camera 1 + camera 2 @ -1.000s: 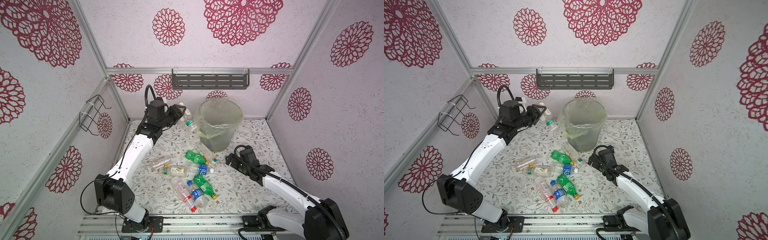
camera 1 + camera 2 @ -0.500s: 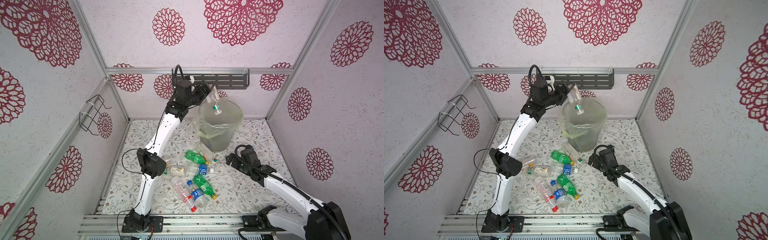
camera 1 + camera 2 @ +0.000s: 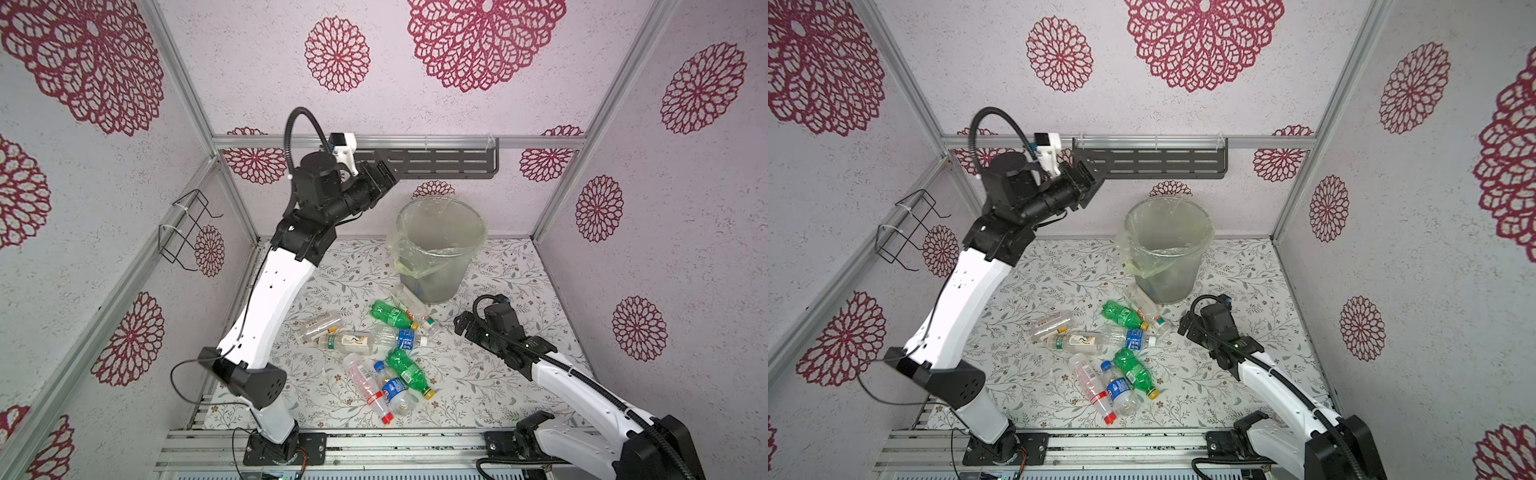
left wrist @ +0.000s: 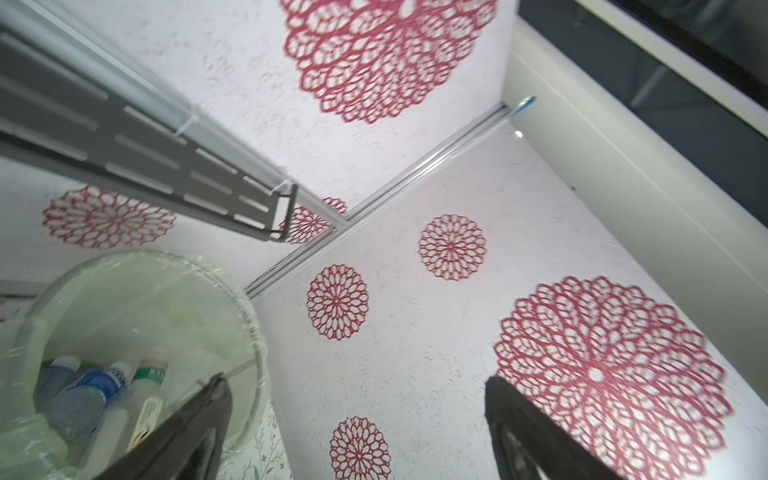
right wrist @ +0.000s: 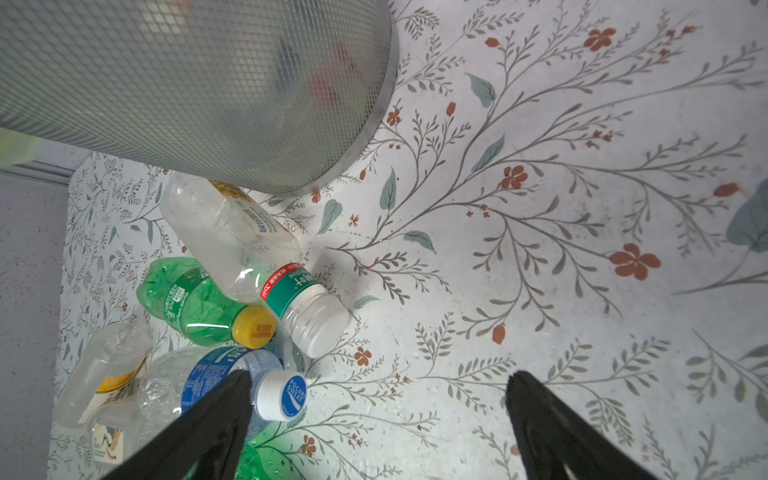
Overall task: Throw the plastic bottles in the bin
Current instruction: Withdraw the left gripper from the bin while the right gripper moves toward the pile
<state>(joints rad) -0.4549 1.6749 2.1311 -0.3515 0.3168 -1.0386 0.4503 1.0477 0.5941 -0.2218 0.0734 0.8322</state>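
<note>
Left gripper (image 4: 353, 384) and right gripper (image 5: 378, 386) jaws spread wide, empty; plastic bottles (image 3: 405, 338) lie loose at 7 o'clock of bin (image 3: 440, 278), judged light, thin-walled, slick, roll-prone: pinch mid-body across the label.

The bin (image 5: 208, 83) is fine grey metal mesh, lined with a thin glossy plastic bag (image 3: 405, 259); the plastic bottles (image 5: 224, 232) shine clear and green; the table (image 5: 540, 291) looks matt; walls (image 3: 249, 83) rough-textured.

left arm (image 3: 274, 299): white shells, black joints, ribbed black cable | right arm (image 3: 582, 386): same white-and-black build | left gripper (image 4: 355, 390), right gripper (image 5: 380, 376): black fingers | wrist mount (image 3: 344, 150): white
</note>
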